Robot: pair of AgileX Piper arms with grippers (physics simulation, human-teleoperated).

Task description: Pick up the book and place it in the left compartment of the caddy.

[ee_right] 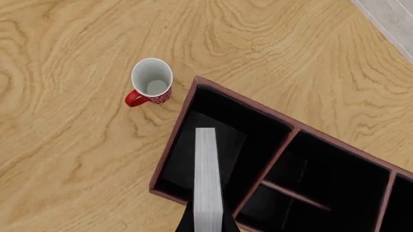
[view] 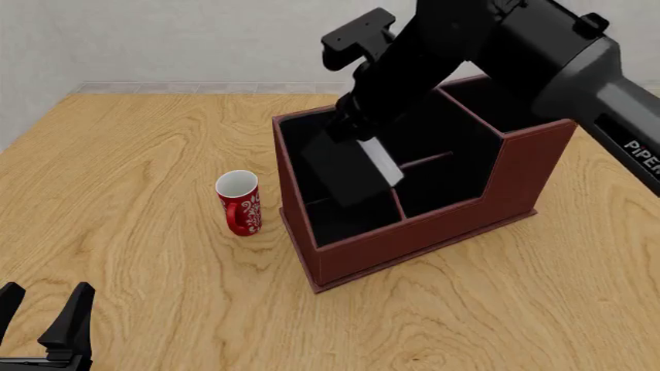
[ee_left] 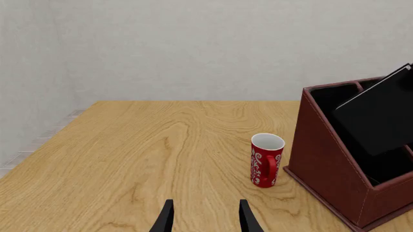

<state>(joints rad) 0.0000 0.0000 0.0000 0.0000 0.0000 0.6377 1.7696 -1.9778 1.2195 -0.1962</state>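
Observation:
The reddish-brown caddy (view: 433,232) stands mid-table. My right gripper (view: 356,131) is shut on the black book (view: 351,174), held tilted over the left compartment (view: 341,220), its lower end dipping below the rim. The right wrist view looks down the book's white page edges (ee_right: 208,179) into that compartment (ee_right: 229,135); the gripper (ee_right: 206,224) clamps the book at the picture's edge. In the left wrist view the book (ee_left: 380,116) leans in the caddy (ee_left: 329,159). My left gripper (view: 46,321) is open and empty near the table's front left; it also shows in its own view (ee_left: 206,220).
A red-and-white mug (view: 239,202) stands upright just left of the caddy, a small gap from its wall; it also shows in the left wrist view (ee_left: 266,160) and the right wrist view (ee_right: 151,82). A grey wall runs behind the table's far edge.

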